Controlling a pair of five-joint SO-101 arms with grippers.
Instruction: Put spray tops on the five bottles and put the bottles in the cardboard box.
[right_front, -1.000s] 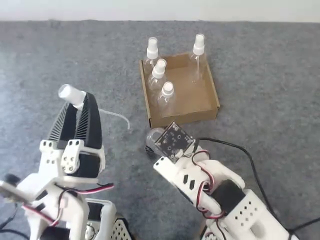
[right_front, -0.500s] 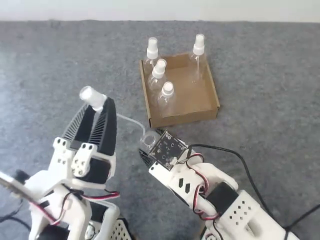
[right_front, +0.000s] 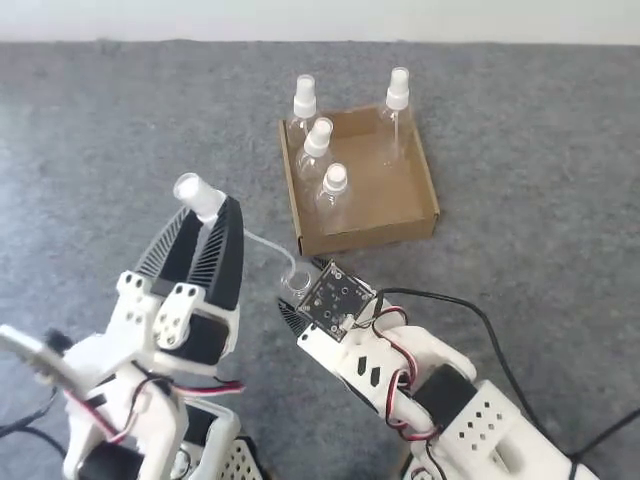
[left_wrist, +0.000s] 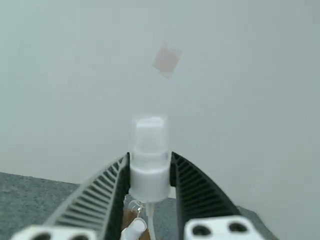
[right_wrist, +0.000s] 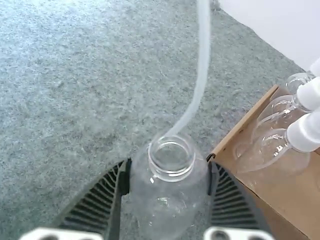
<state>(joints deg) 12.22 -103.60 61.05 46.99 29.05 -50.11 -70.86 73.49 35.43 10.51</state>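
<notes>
Clear plastic bottle (right_wrist: 167, 200), open-necked, hangs in the air just beside the cardboard box (right_front: 365, 238) (four capped bottles (right_front: 334, 190) inside), clamped mouth-up by the right gripper (right_wrist: 169, 172) so the left gripper (left_wrist: 150, 167), closed on the spray top (left_wrist: 148, 150), can evidently feed its tube (right_wrist: 199, 75) in.

We see a speckled grey table (right_front: 530, 180), a plain brown cardboard box (right_front: 365, 237), a clear bottle (right_wrist: 169, 200), a white spray top (left_wrist: 149, 175) with translucent cap, and black ribbed fingers (right_front: 222, 255) on the left gripper (right_front: 203, 208) and right gripper (right_wrist: 169, 172).
</notes>
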